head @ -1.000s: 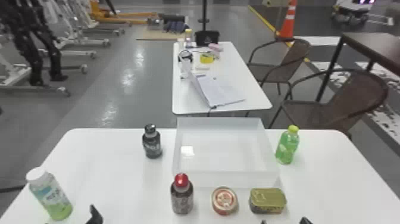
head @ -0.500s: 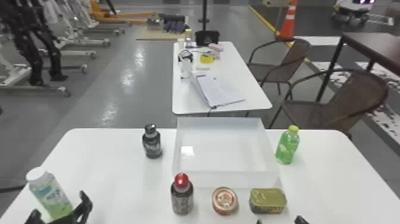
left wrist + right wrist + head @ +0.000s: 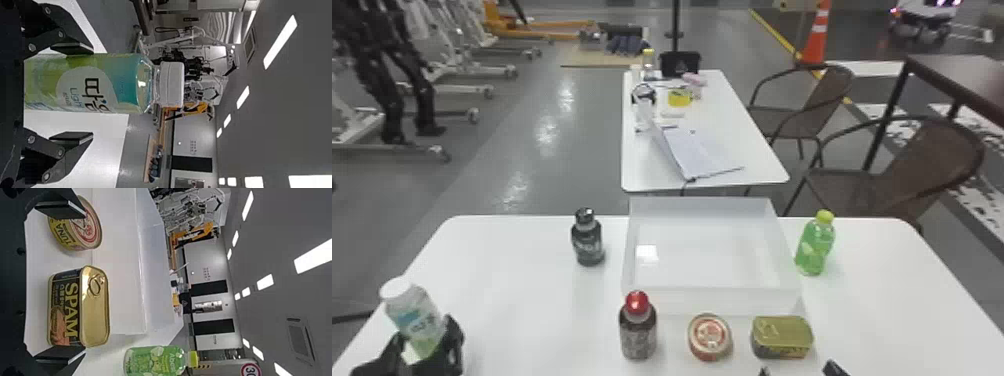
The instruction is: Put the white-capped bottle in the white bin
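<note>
White-capped bottle (image 3: 414, 317), partly clear, with a green and blue label, upright at the near left of a white table (image 3: 532, 300). It is outside the white bin (image 3: 712, 300) and well apart from it.

The left gripper (image 3: 422, 342) is around the bottle's lower part. Its two black fingers are spread wider than the bottle: in the left wrist view, one finger is right beside the label, perhaps touching, I cannot tell, while a gap shows between the bottle and the other finger.

The shallow, open-topped bin is at the middle of the table's far side. To its left stands a dark bottle with a black cap (image 3: 588, 240); just beside its right wall, a green bottle with a yellow-green cap (image 3: 816, 245).

In front of the bin, from left to right, are a red-capped bottle (image 3: 638, 327), a round can (image 3: 710, 337) and a rectangular can with a gold lid (image 3: 782, 336).

The right gripper (image 3: 799, 371) is at the table's near side, its fingers wide apart, with nothing held.

Beyond, a second white table (image 3: 652, 170) carries an open notebook (image 3: 704, 152). Brown chairs (image 3: 907, 170) and an orange cone (image 3: 815, 42) are to the right.
</note>
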